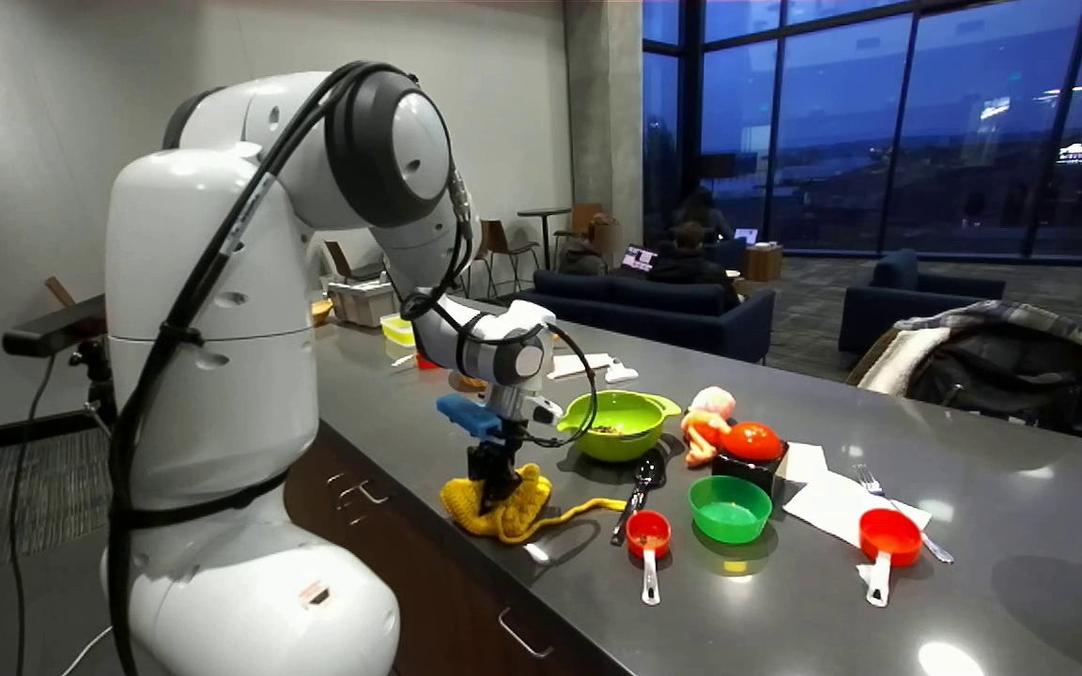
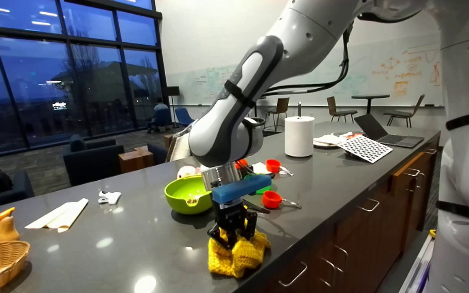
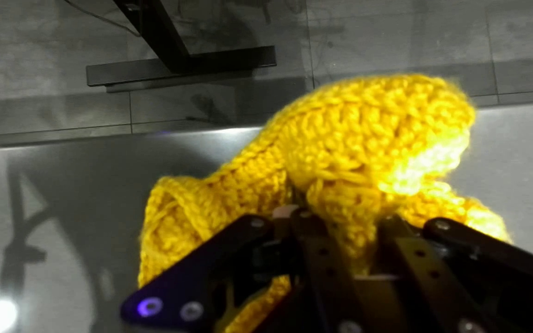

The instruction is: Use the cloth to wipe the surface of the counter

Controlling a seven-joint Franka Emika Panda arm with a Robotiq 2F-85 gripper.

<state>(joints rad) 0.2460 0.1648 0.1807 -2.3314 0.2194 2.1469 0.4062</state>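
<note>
You have one yellow cloth (image 2: 238, 258), bunched just inside the drawer-side edge of the worktop (image 2: 136, 236); your gripper (image 3: 343, 219) is clamped on it, a fold pinched between its two fingers (image 3: 326, 275). The cloth's one loose strand trails inward toward one black spoon (image 1: 639, 498). Farther in from that edge you have one lime bowl (image 1: 630, 446), one green cup (image 1: 730, 512) and two red cups (image 1: 648, 535), well apart. One laptop (image 2: 399, 139) sits near the worktop corner at one end of that edge.
</note>
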